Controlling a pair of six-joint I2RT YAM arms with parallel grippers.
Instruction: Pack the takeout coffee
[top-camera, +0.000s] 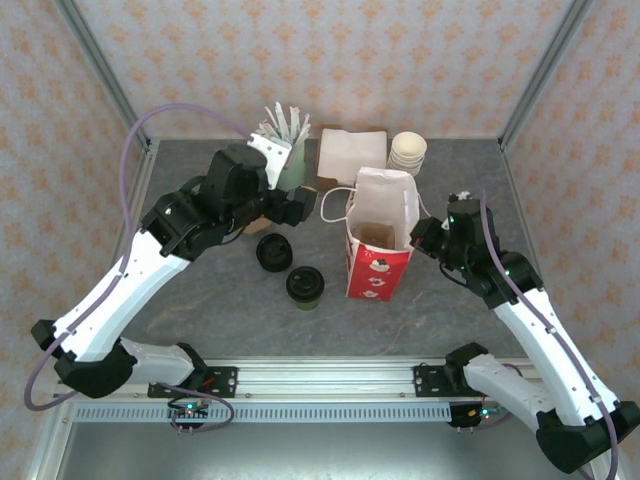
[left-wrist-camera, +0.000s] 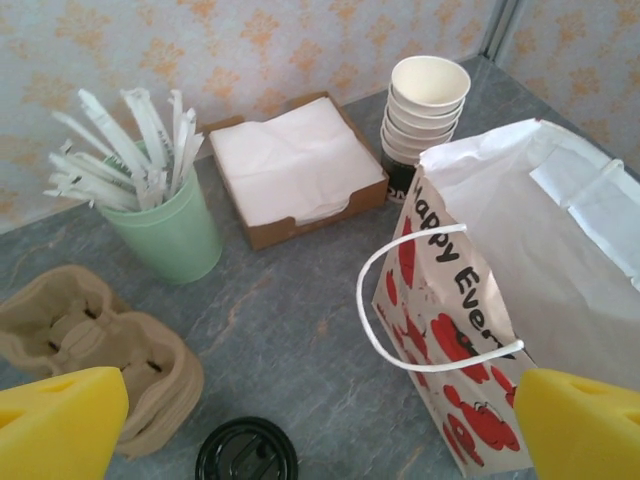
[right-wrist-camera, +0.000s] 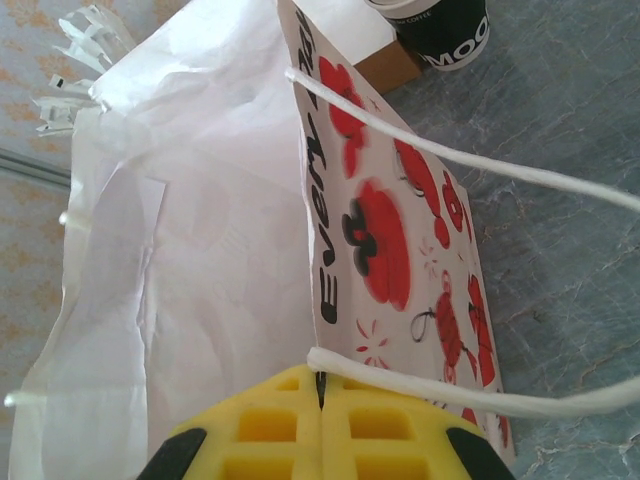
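- While the right gripper (right-wrist-camera: 320, 402) had its yellow pads pressed together on the rim of the paper bag (top-camera: 380, 245), keeping it upright with its mouth open, the coffee had not yet gone in.
- The takeout coffee (top-camera: 305, 285), a cup under a black lid, stood on the table just beside the bag, on the left arm's side and a little nearer the arm bases. Nothing touched it.
- A second black lid (top-camera: 273, 252) lay near the coffee, farther from the bag. I could not tell whether a cup sat beneath it.
- The left gripper (left-wrist-camera: 320, 410) hovered with its fingers spread wide and empty, close to the bag's rope handle (left-wrist-camera: 362, 285). It was farther from the bases than the coffee, not over it.
- Behind the bag stood a stack of paper cups (left-wrist-camera: 428, 100), a box of napkins (left-wrist-camera: 295, 165) and a green cup of stirrers (left-wrist-camera: 170, 235).
- I judged the step to be the reach for the coffee, with the bag steadied and the pick not begun.
- To my eye the next move called for three things:
  - The left arm would come away from the handle and settle its fingers around the cup's wall below the lid.
  - It would close gently enough not to crush the paper.
  - It would then lift the cup clear of the bag's rim before lowering it in upright.
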